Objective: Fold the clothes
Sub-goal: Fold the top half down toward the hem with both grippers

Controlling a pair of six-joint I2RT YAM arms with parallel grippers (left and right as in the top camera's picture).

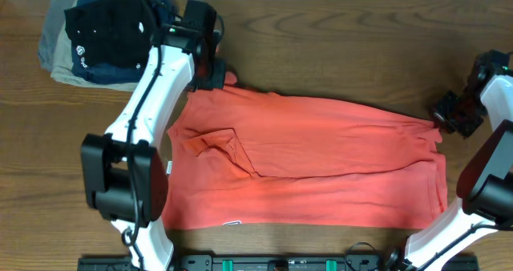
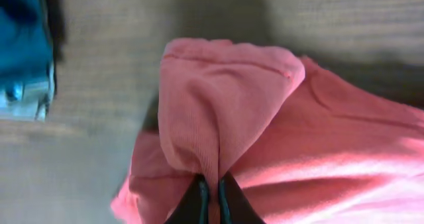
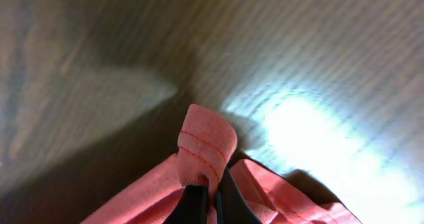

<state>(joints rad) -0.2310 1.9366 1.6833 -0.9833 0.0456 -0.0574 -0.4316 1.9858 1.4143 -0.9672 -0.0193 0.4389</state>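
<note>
The coral-red T-shirt [image 1: 321, 163] lies spread across the middle of the wooden table, folded lengthwise, with a sleeve flap creased near its left end. No lettering shows. My left gripper [image 1: 218, 76] is at the shirt's far left corner, shut on a pinch of its fabric [image 2: 212, 118]. My right gripper [image 1: 443, 117] is at the shirt's far right corner, shut on a stitched hem fold [image 3: 205, 144] that stands up between the fingers.
A stack of folded garments, black and navy on khaki [image 1: 96, 34], sits at the far left corner, close behind the left arm; its blue edge shows in the left wrist view [image 2: 23, 45]. Bare wooden table [image 1: 337, 46] lies behind the shirt.
</note>
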